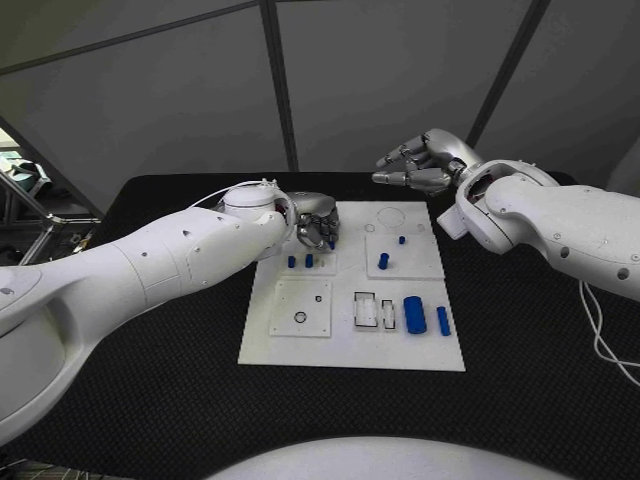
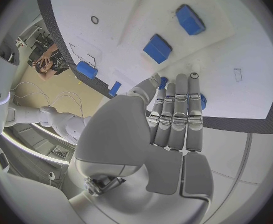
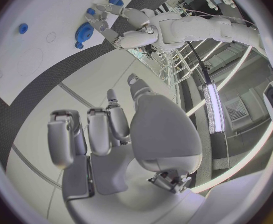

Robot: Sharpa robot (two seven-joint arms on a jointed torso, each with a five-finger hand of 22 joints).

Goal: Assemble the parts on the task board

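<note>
The white task board point(image 1: 352, 345) lies in the middle of the black table. Small blue pegs point(image 1: 300, 262) stand near its left side, another peg point(image 1: 384, 262) stands further right, and two blue cylinders point(image 1: 414, 314) lie at its right edge. My left hand point(image 1: 313, 216) is low over the board's far left part, its fingers point(image 2: 177, 109) straight and close together. A blue gear point(image 3: 83, 33) sits at those fingertips; blue shows on both sides of them, and a grip is not clear. My right hand point(image 1: 424, 165) hovers beyond the board's far edge, fingers point(image 3: 68, 137) curled in on nothing.
Two blue cylinders lie on the board beyond my left hand. Black table point(image 1: 147, 380) surrounds the board on all sides. A white cable point(image 1: 609, 345) trails at the right.
</note>
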